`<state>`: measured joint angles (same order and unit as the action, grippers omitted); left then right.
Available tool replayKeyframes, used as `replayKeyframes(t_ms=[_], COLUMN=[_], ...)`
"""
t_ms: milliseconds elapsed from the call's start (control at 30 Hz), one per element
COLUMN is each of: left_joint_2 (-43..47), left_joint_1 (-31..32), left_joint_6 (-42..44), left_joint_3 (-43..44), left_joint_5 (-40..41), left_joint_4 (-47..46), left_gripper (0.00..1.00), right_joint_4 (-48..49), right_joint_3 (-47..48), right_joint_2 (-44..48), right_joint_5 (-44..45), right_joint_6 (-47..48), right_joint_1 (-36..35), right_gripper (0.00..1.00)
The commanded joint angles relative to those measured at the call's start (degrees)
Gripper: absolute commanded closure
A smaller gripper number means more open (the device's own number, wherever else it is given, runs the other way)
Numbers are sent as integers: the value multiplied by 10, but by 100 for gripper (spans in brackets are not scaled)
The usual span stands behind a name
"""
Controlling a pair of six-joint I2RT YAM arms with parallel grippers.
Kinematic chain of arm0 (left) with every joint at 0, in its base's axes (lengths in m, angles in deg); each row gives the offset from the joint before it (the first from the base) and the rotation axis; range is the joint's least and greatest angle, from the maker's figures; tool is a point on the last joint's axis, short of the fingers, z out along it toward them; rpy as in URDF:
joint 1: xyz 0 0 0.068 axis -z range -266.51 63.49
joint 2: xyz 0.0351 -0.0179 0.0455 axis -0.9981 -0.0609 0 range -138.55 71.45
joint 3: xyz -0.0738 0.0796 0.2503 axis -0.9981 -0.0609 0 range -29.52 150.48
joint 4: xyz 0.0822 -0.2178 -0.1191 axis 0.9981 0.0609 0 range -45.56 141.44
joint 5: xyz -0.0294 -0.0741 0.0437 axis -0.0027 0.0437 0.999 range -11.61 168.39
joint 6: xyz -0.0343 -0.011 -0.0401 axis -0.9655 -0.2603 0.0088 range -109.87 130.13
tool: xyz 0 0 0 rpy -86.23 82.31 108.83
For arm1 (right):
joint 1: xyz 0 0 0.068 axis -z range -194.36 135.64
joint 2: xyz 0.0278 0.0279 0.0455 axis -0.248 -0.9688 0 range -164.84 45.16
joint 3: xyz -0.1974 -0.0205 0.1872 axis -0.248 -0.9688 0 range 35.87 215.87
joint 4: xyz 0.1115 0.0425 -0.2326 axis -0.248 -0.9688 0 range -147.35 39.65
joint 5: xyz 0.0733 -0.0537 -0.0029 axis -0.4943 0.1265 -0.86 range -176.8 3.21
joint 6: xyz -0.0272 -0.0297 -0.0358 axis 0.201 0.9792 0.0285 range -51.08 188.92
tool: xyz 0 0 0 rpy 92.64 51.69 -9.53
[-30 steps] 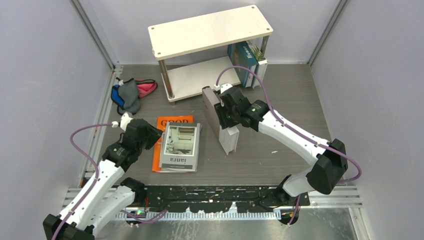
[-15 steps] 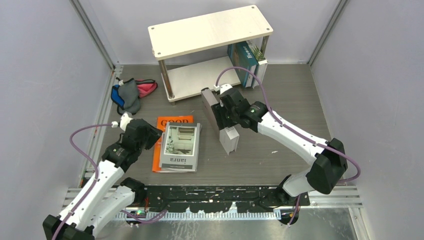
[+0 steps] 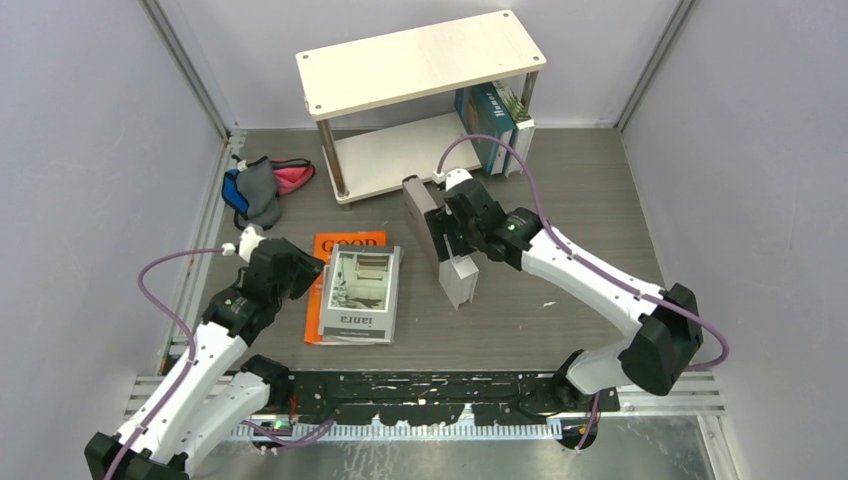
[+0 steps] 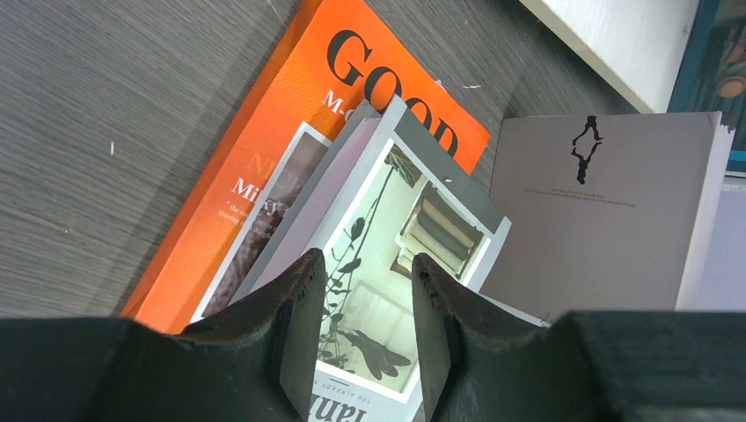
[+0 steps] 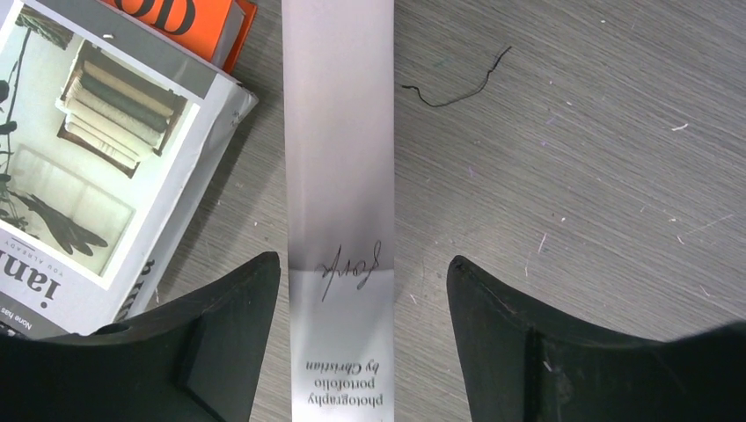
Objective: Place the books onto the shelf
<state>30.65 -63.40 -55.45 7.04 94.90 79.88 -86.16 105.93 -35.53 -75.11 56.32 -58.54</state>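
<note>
Well, the right end effector (image 3: 452, 236) is over the grey-brown and white book (image 3: 446, 252), which stands on its edge on the bench (image 3: 570, 200), near the shelf (image 3: 420, 60) and just in front of its lower board. In the right wrist view its fingers (image 5: 237, 334) are apart, one on each side of the spine, with bare bench showing between each finger and the book.

To the left, the grey photo-cover book (image 3: 360, 292) lies flat on top of the orange book (image 3: 345, 243), covering most of it. The left end effector (image 3: 300, 268) sits at the left edge of this pile. Its fingers (image 4: 299, 325) are partly apart, with the photo cover visible through the gap and nothing clamped between them.

On the lower board, at the far right end, the teal book (image 3: 487, 125) and the thick white book (image 3: 518, 122) stand upright side by side. A cloth bundle (image 3: 262, 185) lies on the bench left of the shelf.
</note>
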Motion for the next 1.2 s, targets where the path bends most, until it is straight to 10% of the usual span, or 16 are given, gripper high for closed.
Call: replayKeyframes(t_ms=[0,1167], left_joint_2=[8,-14], left_joint_1=[-3,-2], left_joint_6=[3,23], left_joint_3=[20,34], left_joint_5=[10,4], left_joint_4=[-6,1], left_gripper=[58,59], right_joint_4=[33,253], right_joint_3=[-17,-300], right_joint_2=[55,206], right_joint_5=[23,194], right_joint_6=[-15,-84], right_joint_1=[-10,-120], right_gripper=[25,25])
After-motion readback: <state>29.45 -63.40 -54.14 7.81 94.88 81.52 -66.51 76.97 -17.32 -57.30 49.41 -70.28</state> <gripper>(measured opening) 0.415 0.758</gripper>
